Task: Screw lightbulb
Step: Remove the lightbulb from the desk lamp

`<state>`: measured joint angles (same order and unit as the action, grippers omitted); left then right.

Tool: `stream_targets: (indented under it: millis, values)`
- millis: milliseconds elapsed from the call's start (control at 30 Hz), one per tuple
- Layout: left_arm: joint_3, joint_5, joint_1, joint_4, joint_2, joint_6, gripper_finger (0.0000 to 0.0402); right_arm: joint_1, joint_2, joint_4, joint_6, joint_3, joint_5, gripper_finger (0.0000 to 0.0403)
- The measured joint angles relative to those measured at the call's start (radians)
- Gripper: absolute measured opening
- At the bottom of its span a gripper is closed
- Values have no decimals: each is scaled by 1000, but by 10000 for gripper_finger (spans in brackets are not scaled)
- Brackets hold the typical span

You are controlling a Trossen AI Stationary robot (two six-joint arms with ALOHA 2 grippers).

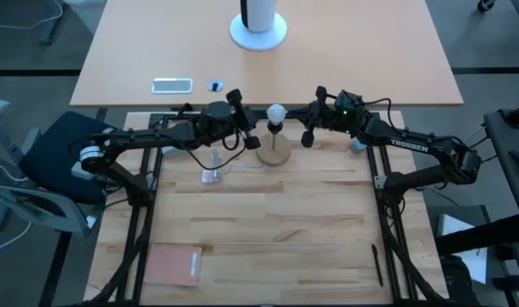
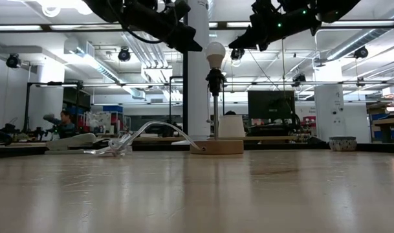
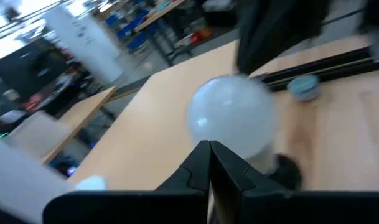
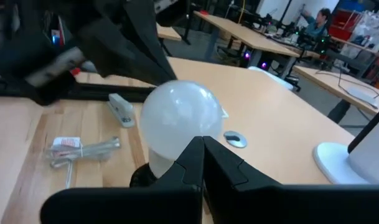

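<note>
From above, the bulb (image 1: pixel 276 112) sits in a black socket on top of the grey metal stem (image 1: pixel 275 128), which rises from a round wooden base (image 1: pixel 273 153) at the far middle of the counter (image 1: pixel 268 230). The left gripper (image 1: pixel 251 141) hangs just left of the stem and the right gripper (image 1: pixel 308 139) just right of it, both clear of the bulb. Only this view shows a brown pad (image 1: pixel 174 263) near the front left corner and a phone (image 1: pixel 172 85) on the desk beyond.

The low view alone shows height: the bulb (image 2: pixel 215 54) stands upright well above the base (image 2: pixel 216 147), with both arms reaching in at about its level from either side and no contact visible. A clear wrapper (image 2: pixel 112 148) lies left of the base.

Each wrist view looks past its own clenched jaws at the bulb close ahead (image 3: pixel 231 121) (image 4: pixel 180 118). The left wrist view also picks up a small blue-grey cup (image 3: pixel 302 86) by the counter's rail; the right wrist view shows the wrapper (image 4: pixel 77 149) flat on the wood and the other arm behind the bulb.

Both arms stretch inward from the counter's sides, elbows out, wrists angled toward the stem.

The counter is pale butcher-block in a black frame. Behind is an open workshop with ceiling lights, desks, monitors, a white column and a seated person (image 2: pixel 66 121).
</note>
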<state>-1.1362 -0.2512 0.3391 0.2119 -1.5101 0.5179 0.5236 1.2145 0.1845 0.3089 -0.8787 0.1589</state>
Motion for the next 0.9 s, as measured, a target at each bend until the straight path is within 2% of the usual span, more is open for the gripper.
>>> stream_targets:
  millis: [200,500,900]
  values:
    - [0,-17,19,25,-6,3,0,-2,-22,0,-8,0,57,0]
    - [0,131,22,36,-14,22,0,-6,19,13,-13,6,53,0]
    - [0,190,18,51,-14,16,0,-6,19,14,-12,6,48,0]
